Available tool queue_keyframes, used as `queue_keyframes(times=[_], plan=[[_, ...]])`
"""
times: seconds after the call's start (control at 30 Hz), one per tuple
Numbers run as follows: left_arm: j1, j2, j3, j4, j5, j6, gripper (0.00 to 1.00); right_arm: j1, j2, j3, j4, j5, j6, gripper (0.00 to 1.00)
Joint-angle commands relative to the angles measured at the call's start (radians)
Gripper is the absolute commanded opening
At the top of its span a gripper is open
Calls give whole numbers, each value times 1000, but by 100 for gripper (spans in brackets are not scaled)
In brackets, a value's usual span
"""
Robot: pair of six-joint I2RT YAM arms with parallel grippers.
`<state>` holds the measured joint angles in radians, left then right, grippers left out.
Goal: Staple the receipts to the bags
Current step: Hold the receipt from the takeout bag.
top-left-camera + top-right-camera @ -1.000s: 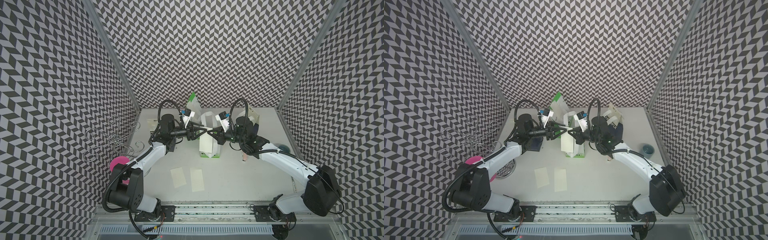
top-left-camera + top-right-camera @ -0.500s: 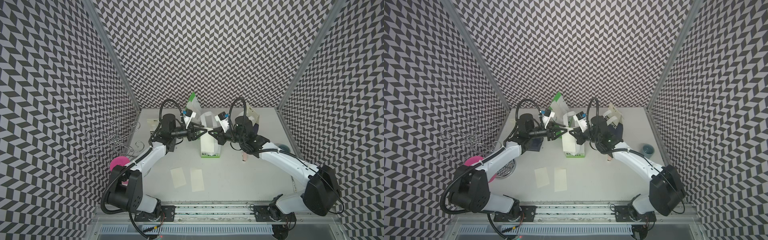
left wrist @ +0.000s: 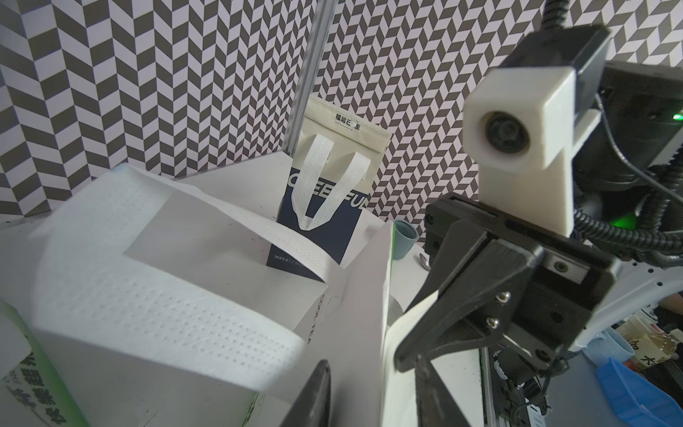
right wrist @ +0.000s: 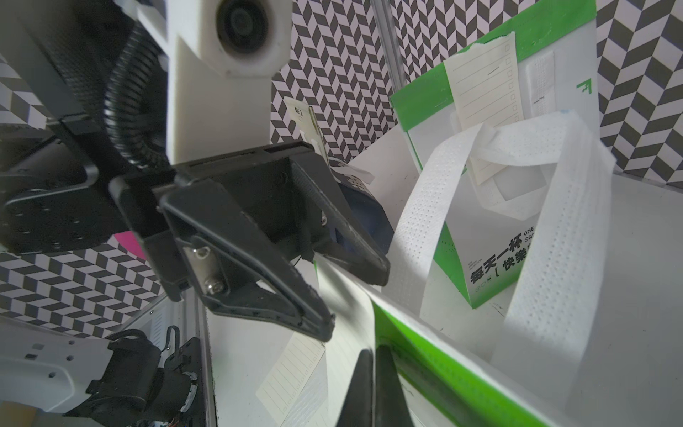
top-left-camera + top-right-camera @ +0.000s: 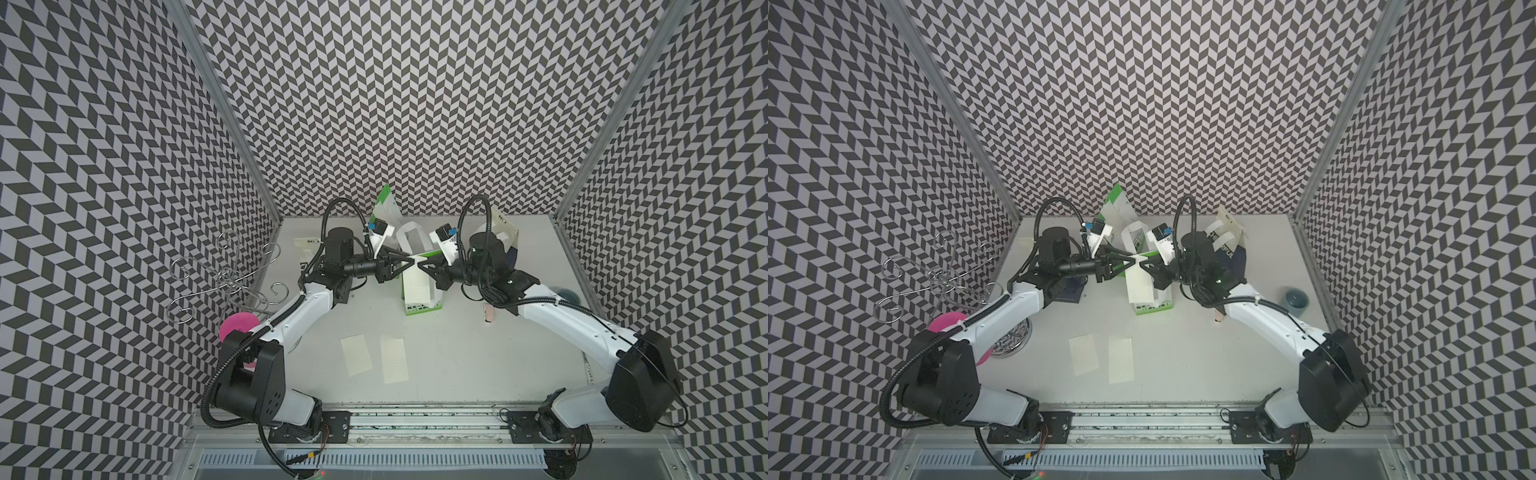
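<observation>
The right gripper (image 5: 419, 264) had its jaws pressed together on the top rim of the middle green-and-white bag (image 5: 424, 308), at the spot where a cream receipt (image 5: 415, 286) hung down the bag's front face. Facing it from the other side, the left gripper (image 3: 371, 364) had its jaws parted a moderate way, one finger on either side of the same rim and not visibly squeezing it. The bag stood upright at the middle of the table (image 5: 457, 365), its white strap handles (image 4: 417, 229) looping up between the two wrists. Behind it, at the back edge, a second green-and-white bag (image 5: 386, 208) leaned with a lined receipt (image 4: 484, 88) lying against its green top band. Toward the back right corner stood a navy-and-cream bag (image 3: 332, 240) lettered CHEERFUL; another navy-and-cream bag (image 5: 305, 245) sat near the back left corner, mostly hidden behind the left arm. A loose receipt (image 5: 356, 355) and a second loose receipt (image 5: 394, 359) lay flat side by side, not touching, near the front edge. A blue-grey cup (image 5: 1296, 301) sat by the right edge
</observation>
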<state>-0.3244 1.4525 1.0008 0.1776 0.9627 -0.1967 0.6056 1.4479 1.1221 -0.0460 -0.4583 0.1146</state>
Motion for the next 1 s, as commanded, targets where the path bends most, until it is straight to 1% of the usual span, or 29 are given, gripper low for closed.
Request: queue_keyframes(times=[0.0, 0.13, 0.43, 0.6, 0.97], plan=[[-6, -12, 39, -21, -7, 28, 37, 2, 9, 31, 20, 20, -25, 0], [-7, -12, 41, -24, -10, 28, 33, 1, 18, 37, 13, 20, -29, 0], [-8, -4, 50, -42, -23, 40, 33, 4, 18, 51, -34, 54, -68, 0], [-10, -1, 52, -46, -26, 42, 31, 5, 19, 61, -46, 82, -76, 0], [-21, 9, 61, -70, -45, 59, 29, 19, 38, 89, -57, 92, -89, 0]])
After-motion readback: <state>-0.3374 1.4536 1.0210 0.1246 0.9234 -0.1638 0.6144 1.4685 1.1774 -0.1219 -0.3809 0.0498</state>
